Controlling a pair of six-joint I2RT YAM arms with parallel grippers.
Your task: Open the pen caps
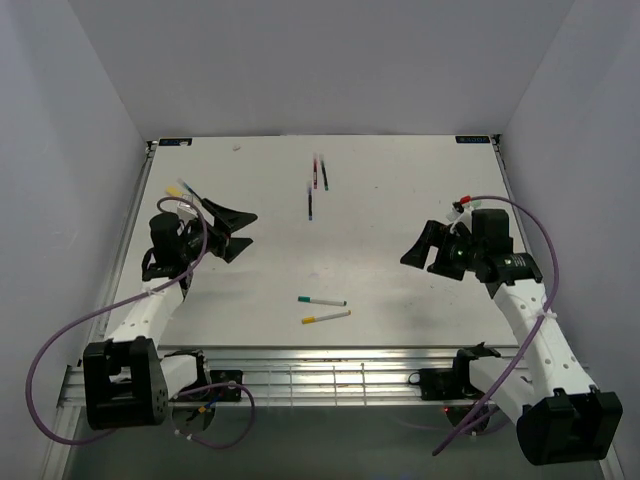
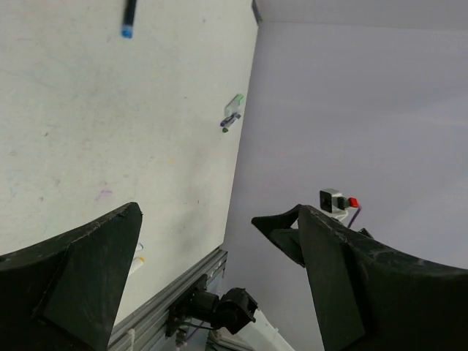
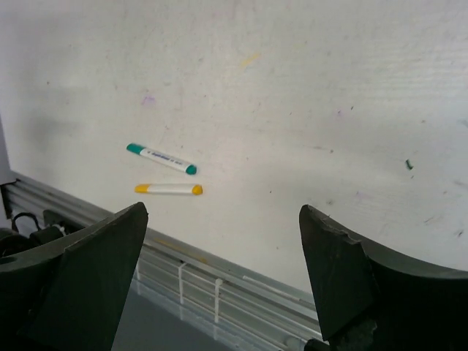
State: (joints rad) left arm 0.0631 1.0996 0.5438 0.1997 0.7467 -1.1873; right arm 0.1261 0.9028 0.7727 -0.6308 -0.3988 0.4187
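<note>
Two slim white pens lie near the table's front middle: one with green ends [image 1: 322,300] [image 3: 161,159] and one with yellow ends [image 1: 326,317] [image 3: 169,189]. Both lie between the two arms, touched by neither. Three dark pens [image 1: 318,183] lie at the far middle; one of them, with a blue end [image 2: 129,18], shows in the left wrist view. My left gripper [image 1: 248,230] [image 2: 197,219] hovers open at the left, nothing between its fingers. My right gripper [image 1: 420,262] [image 3: 223,212] hovers open at the right, its jaws turned toward the two white pens.
A slotted aluminium rail [image 1: 320,370] [image 3: 219,278] runs along the near table edge, with cables under it. Grey walls close the table on three sides. A small green-and-white tag [image 2: 231,113] lies by the table edge.
</note>
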